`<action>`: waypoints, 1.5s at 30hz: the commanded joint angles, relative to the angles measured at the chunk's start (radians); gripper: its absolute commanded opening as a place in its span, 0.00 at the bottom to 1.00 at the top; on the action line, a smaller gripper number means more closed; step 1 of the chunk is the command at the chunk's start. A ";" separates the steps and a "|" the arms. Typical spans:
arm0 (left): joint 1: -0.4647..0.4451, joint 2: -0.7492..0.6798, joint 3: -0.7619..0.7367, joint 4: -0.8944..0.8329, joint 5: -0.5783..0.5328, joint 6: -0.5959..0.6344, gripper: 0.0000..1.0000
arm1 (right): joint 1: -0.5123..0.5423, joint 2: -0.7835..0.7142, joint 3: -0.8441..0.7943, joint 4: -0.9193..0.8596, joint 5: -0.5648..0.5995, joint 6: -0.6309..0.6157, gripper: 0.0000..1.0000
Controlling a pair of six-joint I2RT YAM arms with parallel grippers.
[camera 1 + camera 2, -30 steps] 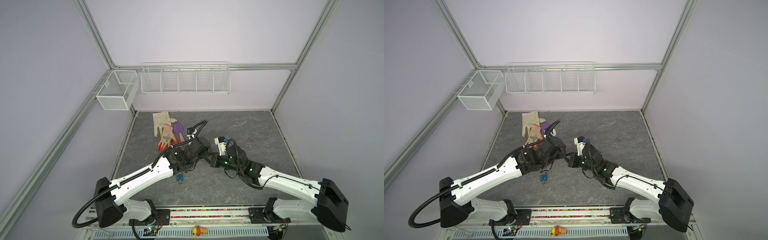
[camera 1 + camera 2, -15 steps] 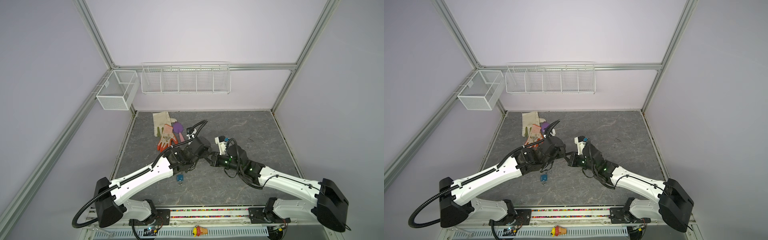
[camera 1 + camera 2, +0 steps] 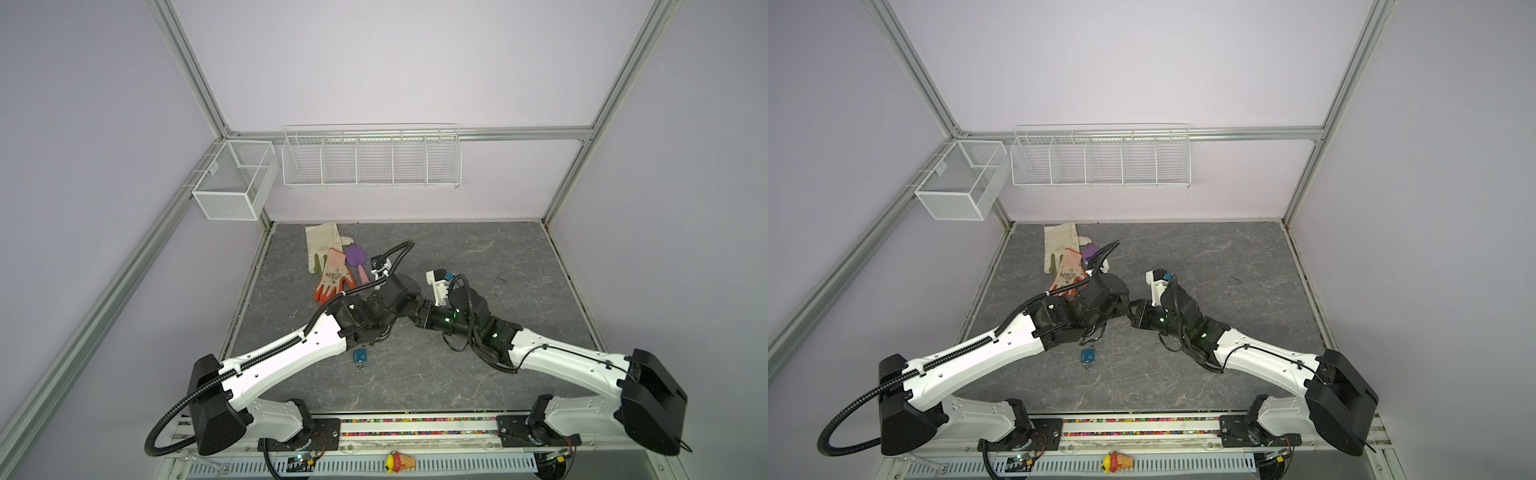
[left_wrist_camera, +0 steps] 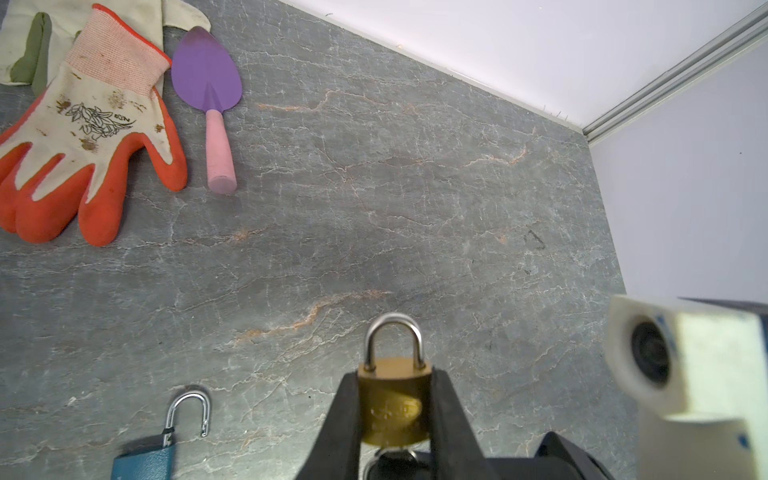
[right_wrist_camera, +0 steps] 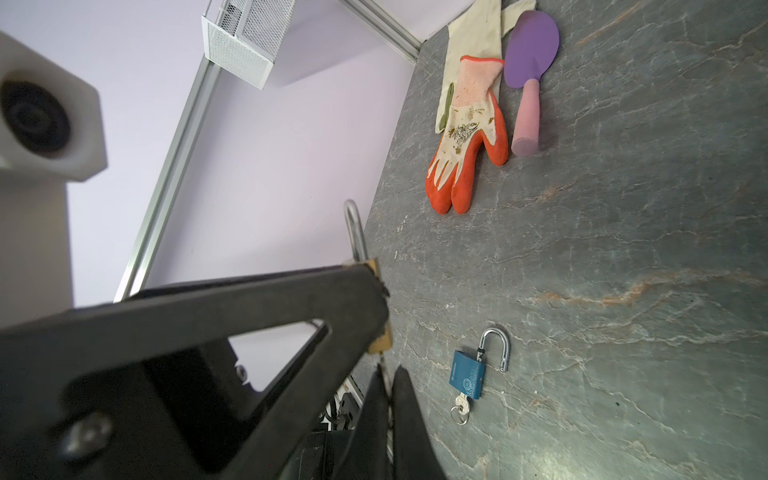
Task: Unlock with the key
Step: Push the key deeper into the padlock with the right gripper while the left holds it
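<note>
Left fingers (image 4: 345,415) astride brass padlock (image 4: 395,403), right fingers (image 5: 409,424) tight on key (image 5: 385,376) beneath

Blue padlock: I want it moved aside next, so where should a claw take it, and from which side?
Probably by its body, from above, across the side edges: the blue padlock lies flat, its shackle stands open and a key sticks out of its base.

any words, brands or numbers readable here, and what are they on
Nothing can be read with certainty.
orange glove: small print beside a leaf drawing, too small to read.
blue padlock: pale print on the body, too small to read.
brass padlock: stamped mark, blurred.
</note>
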 commanded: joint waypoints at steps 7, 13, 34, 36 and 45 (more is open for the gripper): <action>-0.054 -0.031 -0.030 -0.110 0.057 0.014 0.00 | -0.042 -0.058 0.034 0.021 0.011 -0.051 0.06; -0.054 -0.053 -0.050 -0.063 0.047 0.022 0.00 | -0.032 -0.030 0.077 0.000 -0.034 -0.089 0.06; -0.022 -0.128 -0.062 0.057 -0.053 -0.005 0.00 | -0.035 -0.080 -0.060 0.143 -0.156 -0.133 0.15; -0.022 -0.130 -0.064 0.057 -0.053 -0.005 0.00 | -0.034 -0.076 -0.056 0.146 -0.149 -0.133 0.15; -0.022 -0.134 -0.058 0.055 -0.047 -0.003 0.00 | -0.033 -0.050 -0.029 0.102 -0.110 -0.158 0.12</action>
